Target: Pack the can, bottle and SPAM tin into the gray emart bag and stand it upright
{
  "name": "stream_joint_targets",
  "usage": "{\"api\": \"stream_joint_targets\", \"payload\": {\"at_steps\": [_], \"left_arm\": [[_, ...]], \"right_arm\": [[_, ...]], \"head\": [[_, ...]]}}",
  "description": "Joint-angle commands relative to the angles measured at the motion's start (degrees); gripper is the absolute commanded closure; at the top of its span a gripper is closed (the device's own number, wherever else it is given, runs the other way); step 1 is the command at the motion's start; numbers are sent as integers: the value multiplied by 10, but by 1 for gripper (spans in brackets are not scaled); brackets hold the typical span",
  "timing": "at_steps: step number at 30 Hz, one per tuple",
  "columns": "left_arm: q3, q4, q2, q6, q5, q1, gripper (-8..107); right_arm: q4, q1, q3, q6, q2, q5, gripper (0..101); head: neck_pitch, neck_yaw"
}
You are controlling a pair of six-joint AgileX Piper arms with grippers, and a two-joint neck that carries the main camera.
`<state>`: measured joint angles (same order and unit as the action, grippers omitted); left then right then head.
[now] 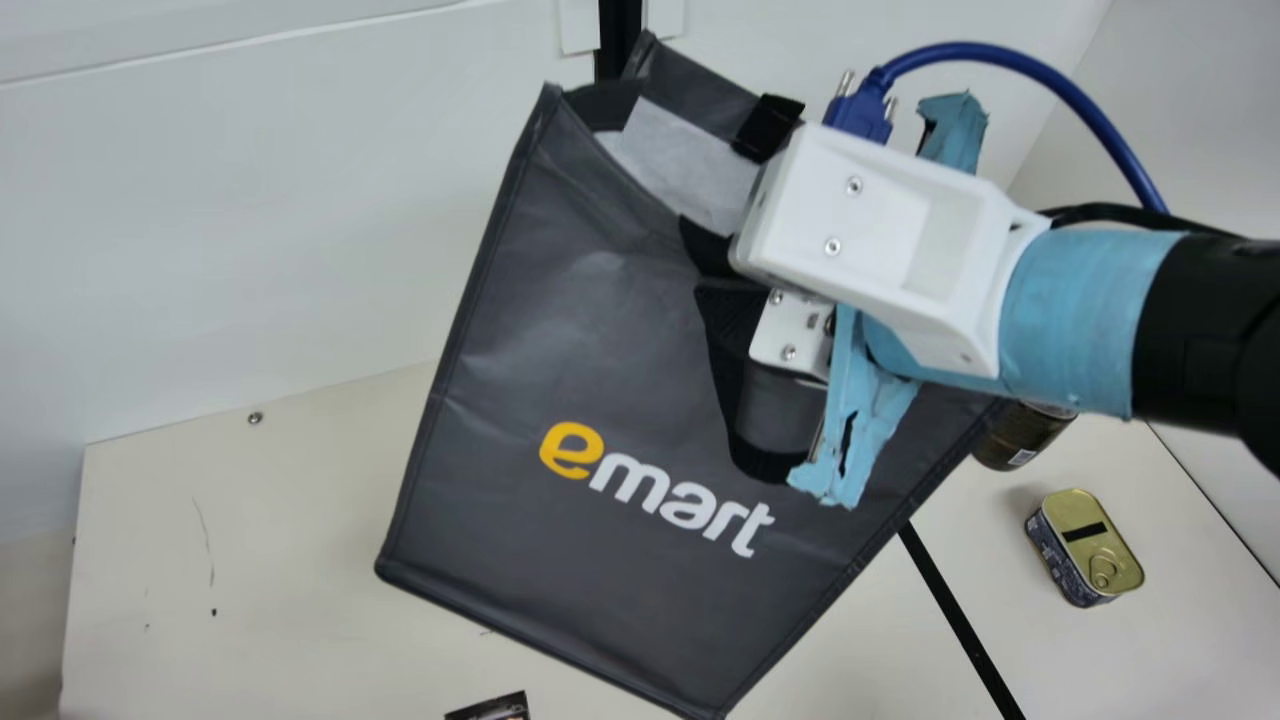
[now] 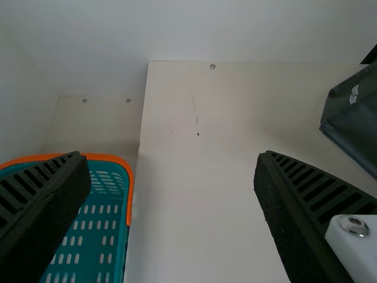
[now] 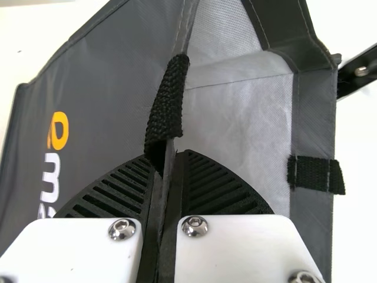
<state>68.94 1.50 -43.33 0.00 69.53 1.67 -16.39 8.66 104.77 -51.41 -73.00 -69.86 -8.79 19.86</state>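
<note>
The gray emart bag (image 1: 590, 360) hangs tilted in the main view, its mouth partly open at the top; my right gripper (image 1: 705, 265) is at its rim. In the right wrist view, my right gripper (image 3: 166, 171) is shut on the rim of the bag (image 3: 106, 88), beside a black strap. The SPAM tin (image 1: 1085, 545) rests on the table at the right, and a dark can (image 1: 1020, 440) is partly hidden behind the bag and arm. In the left wrist view, my left gripper (image 2: 171, 177) stands open with nothing between its fingers; the bag (image 2: 359, 118) is off to one side.
A teal basket with an orange rim (image 2: 128, 177) stands beside the cream table (image 2: 194, 194) in the left wrist view. A dark printed item (image 1: 495, 708) lies at the main view's bottom edge. White walls rise behind the table.
</note>
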Motion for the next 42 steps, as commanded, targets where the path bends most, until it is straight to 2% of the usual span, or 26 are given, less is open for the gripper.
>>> {"api": "stream_joint_targets", "payload": {"at_steps": [1,16,30,42], "left_arm": [[0,0,0,0,0,0,9],[0,0,0,0,0,0,9],[0,0,0,0,0,0,9],[0,0,0,0,0,0,9]], "right_arm": [[3,4,-17,2,6,0,101],[4,55,-108,42,48,0,101],[10,131,-159,109,93,0,101],[46,222,-201,182,146,0,101]], "head": [[-12,1],[-12,1],[-12,1],[-12,1]]}}
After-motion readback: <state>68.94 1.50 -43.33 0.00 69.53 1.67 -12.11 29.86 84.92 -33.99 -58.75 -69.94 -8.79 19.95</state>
